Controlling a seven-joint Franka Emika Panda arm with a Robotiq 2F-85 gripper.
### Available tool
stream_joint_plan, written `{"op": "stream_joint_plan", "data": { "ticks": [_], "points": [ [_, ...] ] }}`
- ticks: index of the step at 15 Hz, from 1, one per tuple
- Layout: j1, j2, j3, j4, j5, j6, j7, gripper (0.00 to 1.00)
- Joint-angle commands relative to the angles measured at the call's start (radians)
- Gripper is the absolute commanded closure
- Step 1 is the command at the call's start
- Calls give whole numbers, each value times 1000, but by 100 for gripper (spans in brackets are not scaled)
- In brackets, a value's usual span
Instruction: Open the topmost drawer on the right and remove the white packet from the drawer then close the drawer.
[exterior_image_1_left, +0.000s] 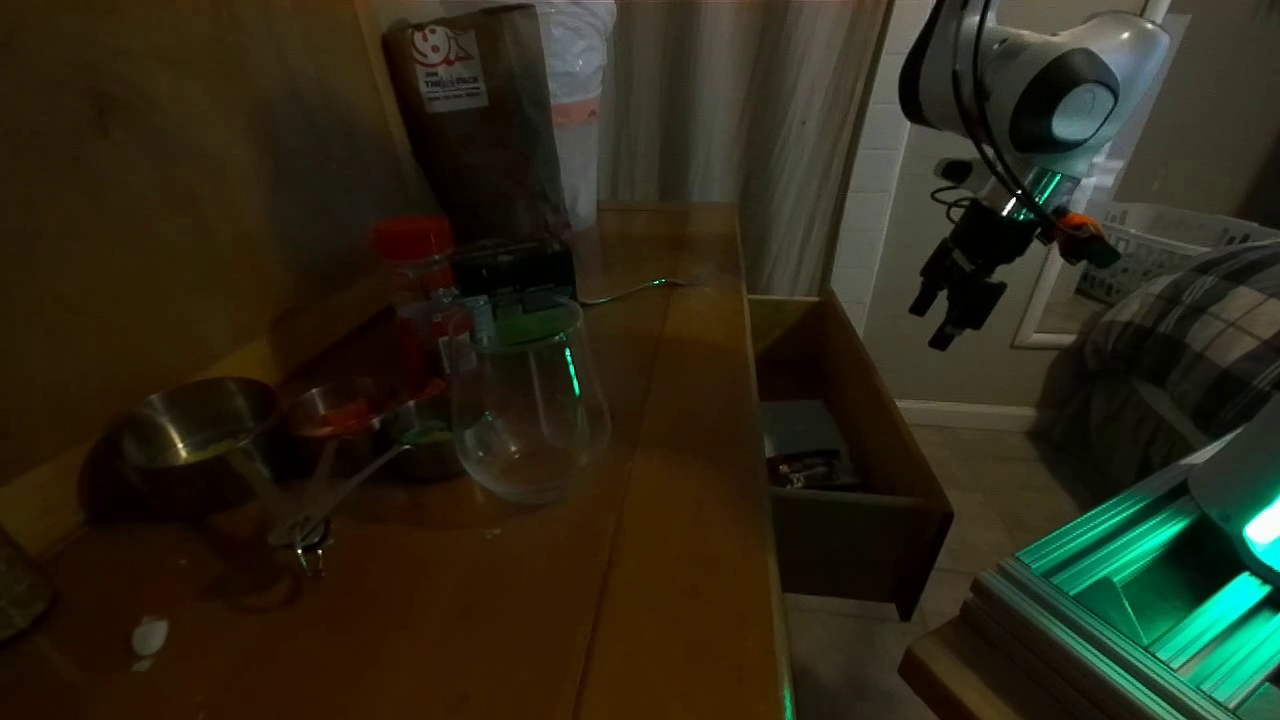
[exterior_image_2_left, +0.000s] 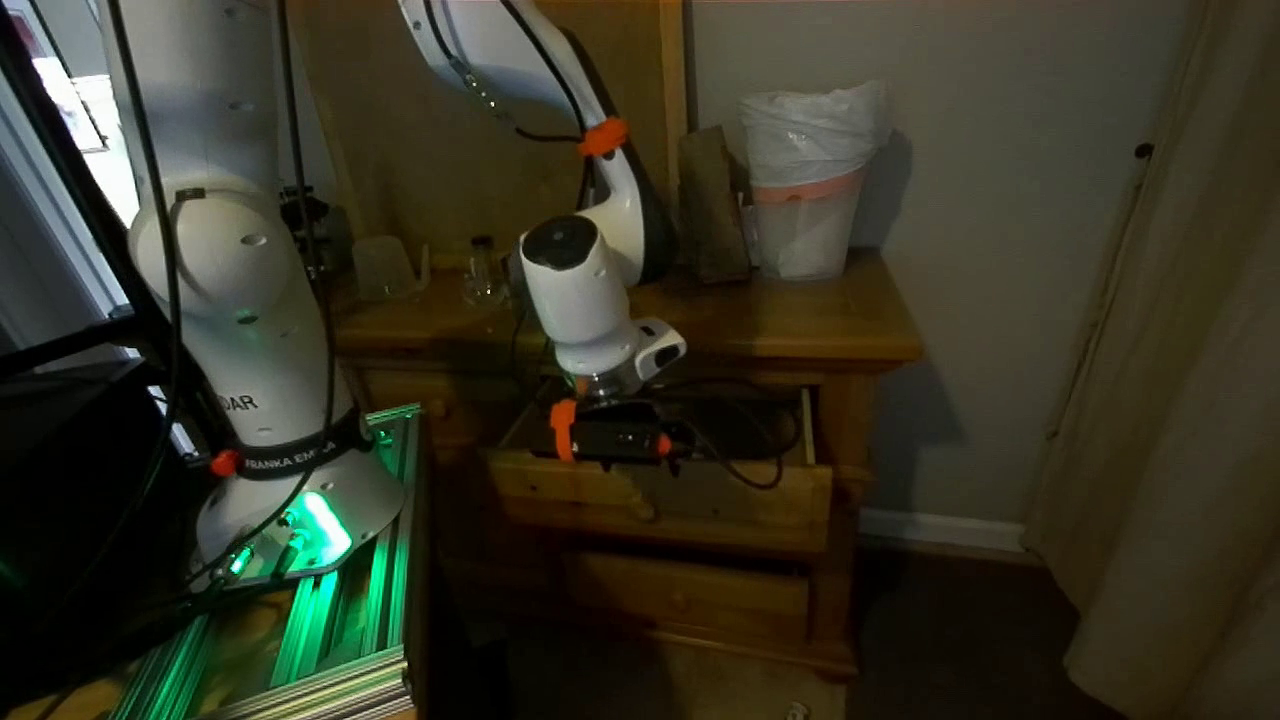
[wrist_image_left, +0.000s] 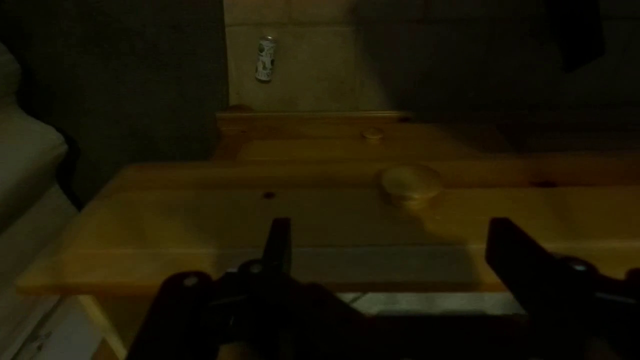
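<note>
The shallow, brown wooden drawer at the top right stands pulled out of the brown wooden dresser, so the opening step looks done. Removing the white packet and pushing the drawer home appear to be left. In an exterior view, a flat, pale greyish thing lies inside the drawer, next to a small shiny item; it may be the packet, but the dim light does not let this be settled.

The black two-fingered hand hangs above and apparently just outside the drawer front, apart from it, tilted with its tips aimed down toward the dresser. The wrist view shows its fingers spread wide with nothing between them; the round wooden knob lies beyond the tips. The white-and-black robot arm bends down over the drawer.
</note>
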Motion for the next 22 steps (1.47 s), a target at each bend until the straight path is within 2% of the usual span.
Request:
{"op": "stream_joint_plan", "data": {
  "ticks": [1,7,11,16,22],
  "points": [
    [96,-118,53,-89,-105,60,175,0],
    [197,-85,137,-41,-158,23,355,0],
    [231,-15,178,8,-136,4,402,0],
    [228,125,211,94,-128,-37,405,0],
    [210,296,210,199,-140,-101,369,0]
  ]
}}
